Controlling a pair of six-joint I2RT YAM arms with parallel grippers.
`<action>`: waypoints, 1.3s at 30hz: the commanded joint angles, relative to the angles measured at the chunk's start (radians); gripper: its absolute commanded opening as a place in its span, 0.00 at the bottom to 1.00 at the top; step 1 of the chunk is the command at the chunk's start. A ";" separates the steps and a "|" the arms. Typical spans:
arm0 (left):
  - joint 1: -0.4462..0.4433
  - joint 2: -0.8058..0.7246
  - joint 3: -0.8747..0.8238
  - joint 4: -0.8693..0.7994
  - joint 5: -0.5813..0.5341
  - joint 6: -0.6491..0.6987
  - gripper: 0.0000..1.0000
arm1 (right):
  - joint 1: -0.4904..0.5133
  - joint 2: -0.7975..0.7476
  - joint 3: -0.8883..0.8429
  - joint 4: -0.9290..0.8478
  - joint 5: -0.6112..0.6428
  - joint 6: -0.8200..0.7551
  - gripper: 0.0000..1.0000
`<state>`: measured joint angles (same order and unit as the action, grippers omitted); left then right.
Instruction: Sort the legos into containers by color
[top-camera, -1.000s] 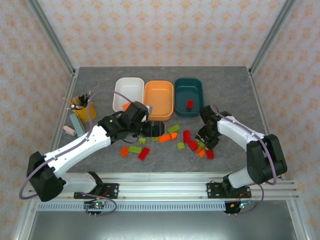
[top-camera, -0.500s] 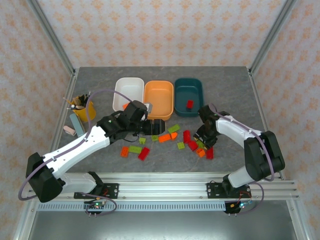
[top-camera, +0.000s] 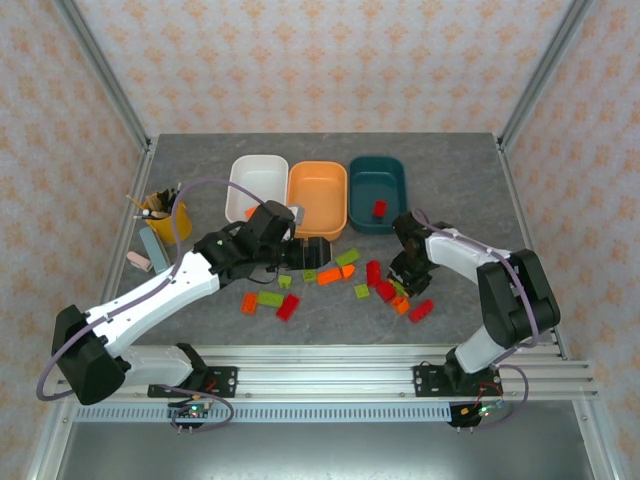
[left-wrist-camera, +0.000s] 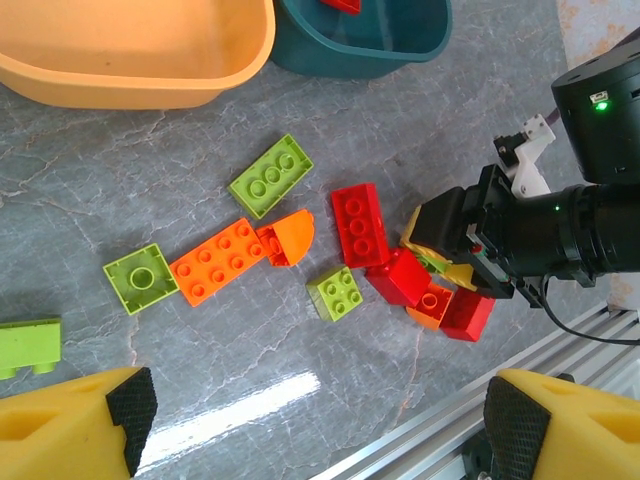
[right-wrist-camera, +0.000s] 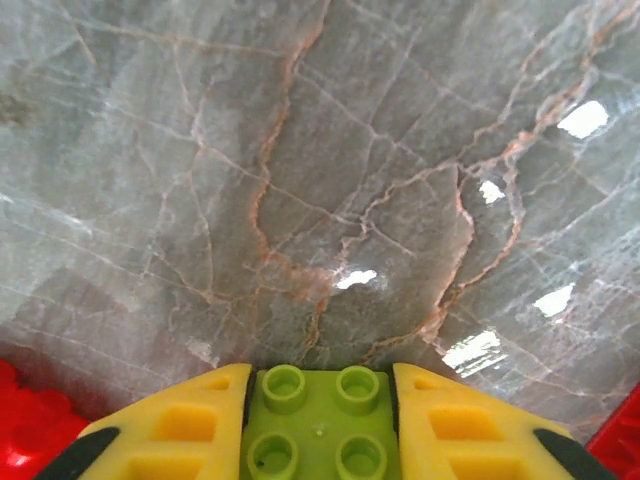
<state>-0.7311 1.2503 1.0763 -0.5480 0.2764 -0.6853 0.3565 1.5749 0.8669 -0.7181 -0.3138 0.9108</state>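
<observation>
Holds the left arm stretched diagonally toward mid-table, left gripper (top-camera: 306, 252) raised and spread wide, nothing between its yellow fingers (left-wrist-camera: 68, 420). Keeps the right arm folded sharply at the elbow, right gripper (top-camera: 405, 284) aimed straight down, squeezing a lime green brick (right-wrist-camera: 318, 425) between both fingers.

I could not read any words, numbers, labels or signs on anything there.
</observation>
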 joint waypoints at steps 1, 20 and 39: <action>-0.010 -0.022 0.001 0.023 -0.037 -0.024 0.88 | -0.002 -0.054 0.046 -0.044 0.060 -0.037 0.25; 0.036 -0.192 0.044 -0.256 -0.413 -0.195 0.88 | 0.237 0.654 1.150 -0.179 0.101 -0.358 0.25; 0.170 -0.338 -0.304 -0.386 -0.238 -0.557 0.86 | 0.283 0.606 1.294 -0.186 0.130 -0.530 0.59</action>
<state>-0.5991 0.8936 0.8268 -0.9058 -0.0288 -1.1076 0.6018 2.4092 2.2585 -0.9672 -0.2317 0.4747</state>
